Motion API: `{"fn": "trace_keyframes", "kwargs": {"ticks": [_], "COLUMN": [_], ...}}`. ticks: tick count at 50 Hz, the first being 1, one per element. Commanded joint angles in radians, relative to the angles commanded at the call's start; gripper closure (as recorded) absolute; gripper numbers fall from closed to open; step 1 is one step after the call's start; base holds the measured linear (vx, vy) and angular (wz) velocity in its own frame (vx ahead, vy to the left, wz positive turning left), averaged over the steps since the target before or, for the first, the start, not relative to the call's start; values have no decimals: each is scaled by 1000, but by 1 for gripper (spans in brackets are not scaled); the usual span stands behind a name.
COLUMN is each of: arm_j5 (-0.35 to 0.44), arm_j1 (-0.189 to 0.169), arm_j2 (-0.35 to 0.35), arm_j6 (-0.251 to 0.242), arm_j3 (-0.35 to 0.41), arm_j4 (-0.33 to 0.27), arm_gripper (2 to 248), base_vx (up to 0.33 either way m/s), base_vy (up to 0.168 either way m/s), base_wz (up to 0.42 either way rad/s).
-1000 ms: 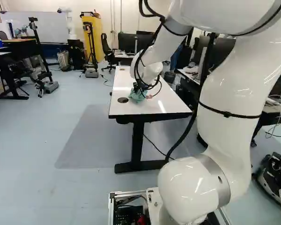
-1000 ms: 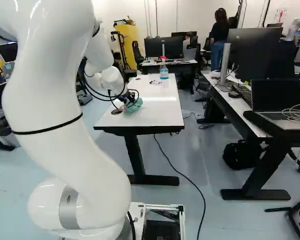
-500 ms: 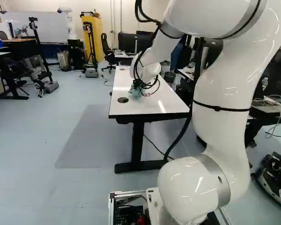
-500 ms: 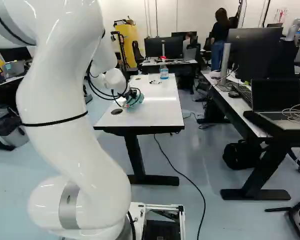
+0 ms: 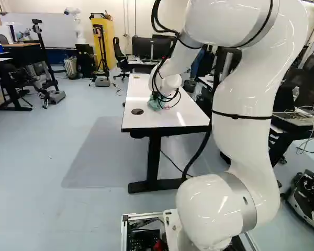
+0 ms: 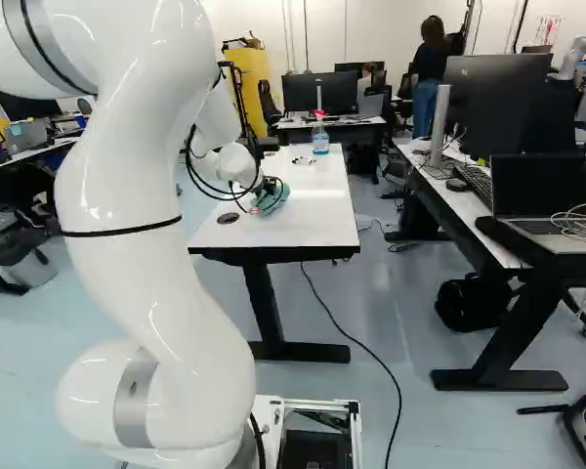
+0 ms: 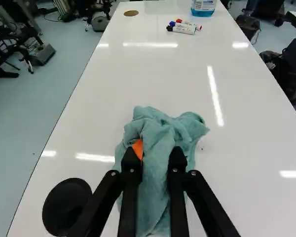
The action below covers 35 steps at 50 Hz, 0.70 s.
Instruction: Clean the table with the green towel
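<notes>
Out over the white table [image 6: 317, 227], my gripper [image 6: 261, 190] reaches down to the green towel [image 6: 276, 198] in the right base view. The wrist view has my gripper [image 7: 154, 155] shut on the bunched towel [image 7: 160, 133], whose folds stick out ahead of both fingers and hang between them. An orange pad shows at one finger; the other pad is hidden by cloth. The towel lies against the tabletop. A faint reddish mark [image 7: 201, 145] shows on the table just beside the towel, partly covered by it.
Several markers [image 7: 185, 26] and a spray bottle with blue liquid [image 6: 320, 137] stand or lie farther along the table. A round black grommet [image 7: 66, 206] is near the gripper. Another desk with a laptop [image 6: 540, 193] stands to the right.
Holding the towel, my gripper has shifted a little to the right across the table in the right base view. The arm's upper links have swung along. The base has not moved.
</notes>
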Motion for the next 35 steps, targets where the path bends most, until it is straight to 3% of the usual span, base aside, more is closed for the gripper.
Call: {"fn": "trace_keyframes", "kwargs": {"ticks": [35], "arm_j5": [-7], "arm_j1": [0], "arm_j2": [-30], "arm_j6": [0], "arm_j3": [-6], "arm_j4": [0], "arm_gripper": [187], "base_vx": [0], "base_vy": [0], "base_wz": [0]}}
